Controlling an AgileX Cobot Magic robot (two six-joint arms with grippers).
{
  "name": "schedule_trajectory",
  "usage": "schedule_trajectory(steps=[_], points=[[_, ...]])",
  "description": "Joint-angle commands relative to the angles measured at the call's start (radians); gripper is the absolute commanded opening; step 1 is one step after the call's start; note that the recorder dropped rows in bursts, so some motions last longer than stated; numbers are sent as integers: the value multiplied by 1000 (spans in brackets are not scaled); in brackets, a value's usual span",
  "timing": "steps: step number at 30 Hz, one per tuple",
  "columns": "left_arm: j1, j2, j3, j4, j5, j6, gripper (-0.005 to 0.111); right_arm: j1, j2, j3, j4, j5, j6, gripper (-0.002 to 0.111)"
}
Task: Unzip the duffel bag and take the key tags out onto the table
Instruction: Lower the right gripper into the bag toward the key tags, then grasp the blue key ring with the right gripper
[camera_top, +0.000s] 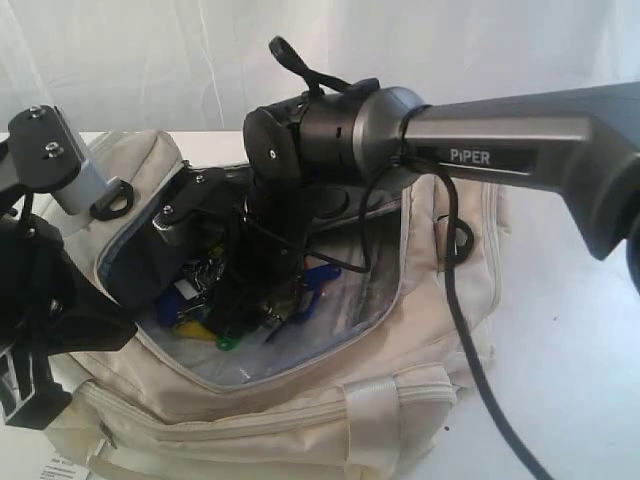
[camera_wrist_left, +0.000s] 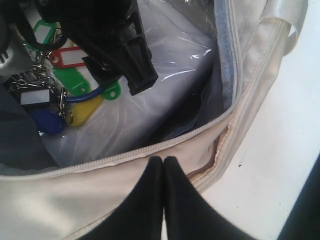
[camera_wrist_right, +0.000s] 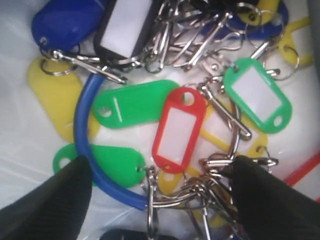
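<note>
Straddling the key tags (camera_wrist_right: 175, 125) inside the unzipped duffel bag (camera_top: 300, 420) with the right gripper (camera_wrist_right: 160, 172) spread wide, and with the left gripper (camera_wrist_left: 163, 162) pressed together at the bag's rim. Left to do, by the look of it: pinching the bunch and lifting it out onto the table (camera_top: 590, 380).

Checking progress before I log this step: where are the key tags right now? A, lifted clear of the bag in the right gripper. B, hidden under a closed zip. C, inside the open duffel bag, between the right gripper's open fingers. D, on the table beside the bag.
C: the key tags lie inside the unzipped duffel bag, and the right gripper stands open astride them, not closed on them.
</note>
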Motion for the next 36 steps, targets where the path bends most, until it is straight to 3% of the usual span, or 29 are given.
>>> schedule_trajectory(steps=[1, 2, 9, 13, 29, 32, 33, 35, 36], points=[[-5, -3, 8, -20, 5, -9, 0, -8, 50, 4, -30, 3, -1, 68], [-5, -3, 8, -20, 5, -9, 0, -8, 53, 4, -36, 7, -1, 63], [-5, -3, 8, -20, 5, -9, 0, -8, 47, -17, -138, 73, 21, 0], [-5, -3, 8, -20, 5, -9, 0, -8, 36, -48, -207, 99, 81, 0], [-5, -3, 8, -24, 7, -9, 0, -8, -51, -74, -183, 106, 51, 2], [-5, -3, 8, -24, 7, -9, 0, -8, -51, -74, -122, 156, -72, 21], [-5, -3, 8, -25, 7, -7, 0, -8, -51, -73, -81, 178, -193, 41], [-5, -3, 8, -25, 7, -7, 0, -8, -49, -73, -70, 169, -290, 62], [-5, -3, 8, -25, 7, -7, 0, -8, -49, -73, -70, 165, -303, 64]])
